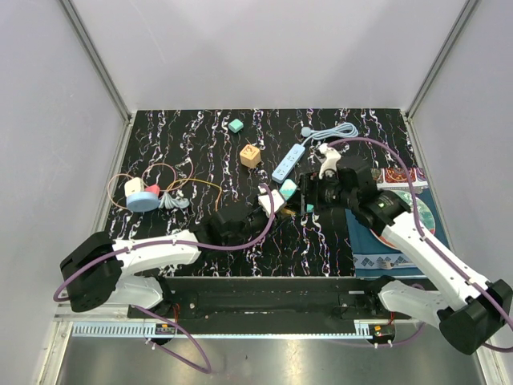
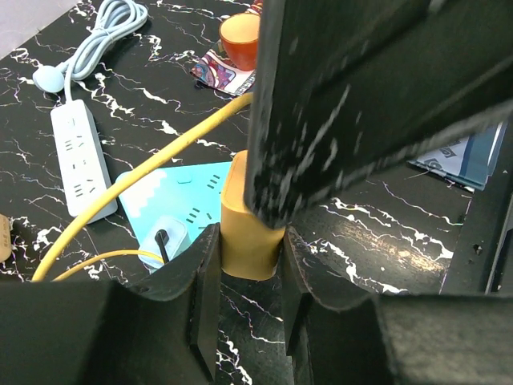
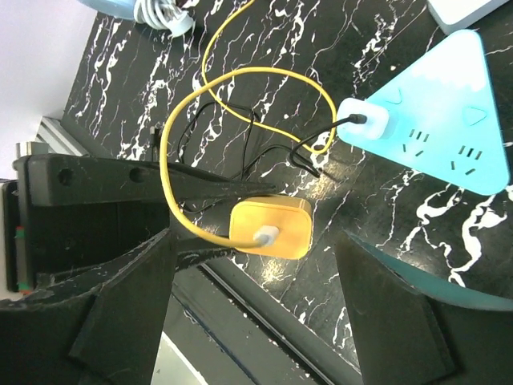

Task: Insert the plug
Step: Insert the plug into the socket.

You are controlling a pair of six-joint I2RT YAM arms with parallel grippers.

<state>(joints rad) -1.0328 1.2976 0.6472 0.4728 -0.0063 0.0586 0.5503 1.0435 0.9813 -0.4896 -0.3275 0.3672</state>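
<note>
A yellow plug (image 2: 250,216) with a yellow cable (image 2: 144,172) stands between the fingers of my left gripper (image 2: 250,250), which is shut on it just above the black marbled table. A teal triangular socket block (image 2: 192,188) lies just beyond it, with a small white adapter (image 2: 164,237) plugged in. In the right wrist view the yellow plug (image 3: 271,227) shows from its cable end, with the teal socket block (image 3: 449,120) to the upper right. My right gripper (image 3: 256,309) is wide open above the plug, not touching it. In the top view both grippers, left (image 1: 268,202) and right (image 1: 309,196), meet at the socket block (image 1: 288,188).
A long white power strip (image 1: 288,163) with a coiled cord lies behind the socket block. A wooden cube (image 1: 250,155) and a small teal cube (image 1: 236,125) sit further back. A blue round reel with cables (image 1: 143,196) is at the left. A patterned mat (image 1: 393,241) lies at the right.
</note>
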